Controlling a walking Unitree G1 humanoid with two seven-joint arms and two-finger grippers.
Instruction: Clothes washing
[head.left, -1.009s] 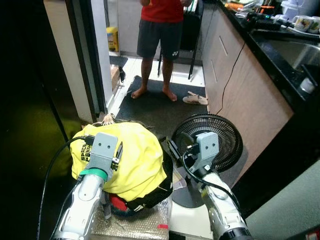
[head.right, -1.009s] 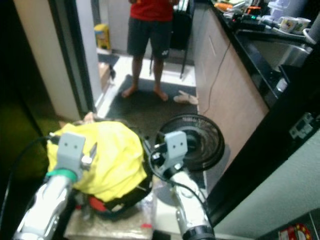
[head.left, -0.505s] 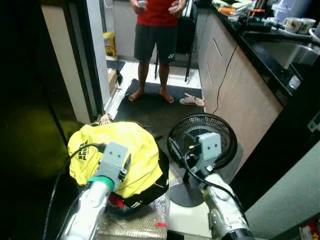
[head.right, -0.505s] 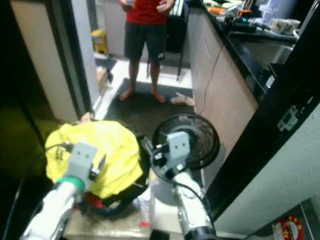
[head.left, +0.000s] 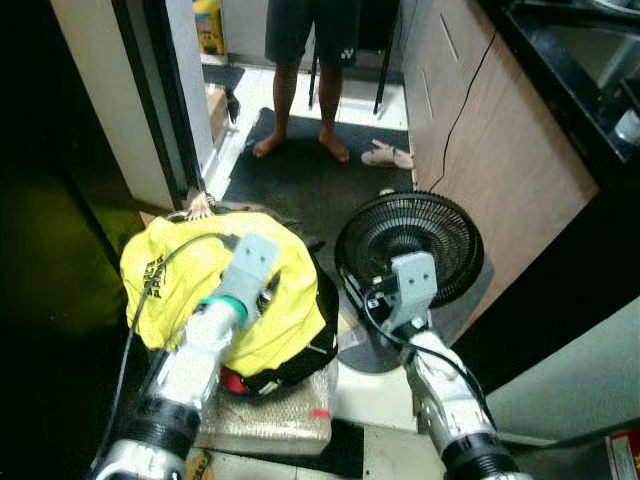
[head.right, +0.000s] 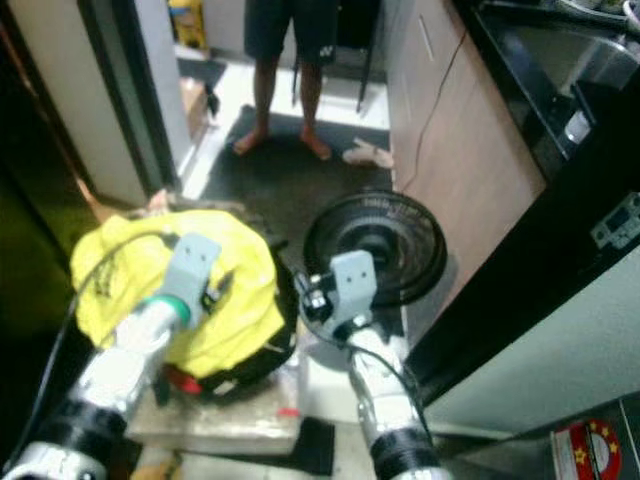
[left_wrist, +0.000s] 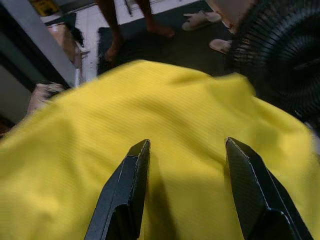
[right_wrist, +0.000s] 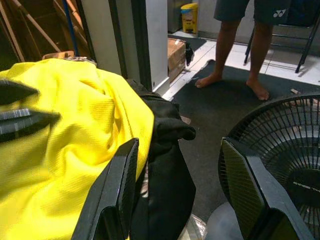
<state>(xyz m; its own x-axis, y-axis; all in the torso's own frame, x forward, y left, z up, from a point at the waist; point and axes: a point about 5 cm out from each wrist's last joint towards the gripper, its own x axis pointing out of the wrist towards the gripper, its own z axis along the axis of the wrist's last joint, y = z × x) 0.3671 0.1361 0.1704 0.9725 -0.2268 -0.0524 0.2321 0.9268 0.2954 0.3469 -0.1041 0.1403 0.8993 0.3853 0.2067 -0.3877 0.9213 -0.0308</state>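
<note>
Two grippers are up front over a heap of laundry on the floor. The yellow shirt (head.left: 190, 290) is draped over the top of a dark laundry basket (head.left: 305, 350), black print along its left edge, a bit of red cloth (head.left: 233, 382) peeking out underneath at the near side. Black fabric (right_wrist: 167, 135) spills over the basket's right rim. The whole bundle sits on a silvery padded block (head.left: 265, 425).

The shirt lies as a rounded mound, so no clear long axis can be read; it slopes down toward the robot and toward the left.

The left gripper (left_wrist: 182, 150) hangs right above the yellow cloth, fingers (left_wrist: 131, 175) spread wide with nothing between them. Whether the tips touch the fabric, I cannot tell. The right gripper (right_wrist: 182, 150) is also spread wide and empty, between the basket and the black floor fan (head.left: 408, 247), which stands just right of the basket.

Beyond, a person's bare legs (head.left: 300, 110) stand on a dark mat (head.left: 320, 180), a pair of sandals (head.left: 388, 155) beside them near the wooden cabinets (head.left: 490, 170).
</note>
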